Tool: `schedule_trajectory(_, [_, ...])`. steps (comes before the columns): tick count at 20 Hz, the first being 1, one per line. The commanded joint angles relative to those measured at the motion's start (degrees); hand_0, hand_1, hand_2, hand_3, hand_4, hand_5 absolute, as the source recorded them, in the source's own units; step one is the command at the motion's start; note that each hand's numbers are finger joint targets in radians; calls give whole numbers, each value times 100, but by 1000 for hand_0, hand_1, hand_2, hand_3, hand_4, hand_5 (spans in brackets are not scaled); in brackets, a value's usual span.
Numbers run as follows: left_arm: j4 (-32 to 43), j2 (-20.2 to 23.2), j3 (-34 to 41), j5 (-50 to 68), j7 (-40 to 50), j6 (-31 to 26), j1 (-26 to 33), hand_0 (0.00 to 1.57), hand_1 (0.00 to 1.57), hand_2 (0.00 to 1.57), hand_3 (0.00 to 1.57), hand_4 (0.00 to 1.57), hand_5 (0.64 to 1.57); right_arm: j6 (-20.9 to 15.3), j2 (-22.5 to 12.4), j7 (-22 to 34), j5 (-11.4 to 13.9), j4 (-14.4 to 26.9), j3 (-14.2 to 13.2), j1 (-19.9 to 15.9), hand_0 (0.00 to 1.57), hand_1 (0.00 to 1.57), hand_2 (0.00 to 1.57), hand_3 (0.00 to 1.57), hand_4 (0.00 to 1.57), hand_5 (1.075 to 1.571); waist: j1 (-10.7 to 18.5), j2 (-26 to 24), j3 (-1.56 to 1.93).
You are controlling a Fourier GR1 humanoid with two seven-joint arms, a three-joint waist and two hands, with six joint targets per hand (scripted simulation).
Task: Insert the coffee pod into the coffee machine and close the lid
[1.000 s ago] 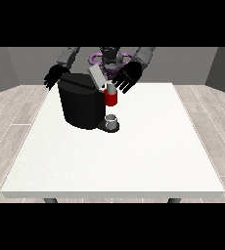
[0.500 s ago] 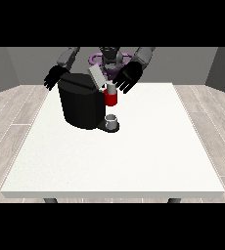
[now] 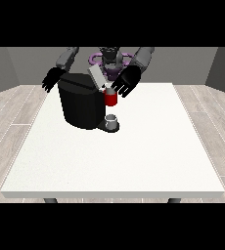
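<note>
The machine point(image 3: 82, 105) stands at the table's point(image 3: 134, 161) far left, its lid point(image 3: 97, 78) tilted up. The hand at the view's right point(image 3: 125, 83) hovers just right of the lid, holding the grey pod. The hand at the view's left point(image 3: 53, 78) hangs open beyond the machine. The pod shows above the red holder.

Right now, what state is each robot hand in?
Robot hand at the view's right: holding the grey pod, beside the raised grey lid.
Robot hand at the view's left: open, empty.
</note>
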Motion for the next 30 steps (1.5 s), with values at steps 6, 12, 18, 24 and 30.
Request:
schedule_trajectory(6, [71,89,-53,-157,-236,58,101,1085,1085,1132,956,403,1571,-214,218,63,137,-174,201,104,0,0,0,0,431,1571,-18,-50,-3])
schedule_trajectory(12, [51,-130,-44,-200,-42,236,97,1073,1073,1125,967,364,1571,26,77,-36,-9,-69,108,73,0,0,0,0,459,1571,-60,-43,-2])
schedule_trajectory(18, [145,192,-350,-457,-532,-241,321,0,0,378,112,0,1571,-166,109,396,88,-271,200,152,0,0,0,0,419,1571,7,-262,-4])
schedule_trajectory(24, [22,144,-414,-667,-268,-72,9,0,0,0,0,0,1571,-228,67,-14,159,42,88,-108,0,0,0,0,338,1571,-2,99,-2])
schedule_trajectory(30, [-64,60,-354,-536,-267,-483,96,0,0,0,0,0,1571,-238,141,-89,135,264,77,160,0,0,0,0,416,1571,282,-398,-2])
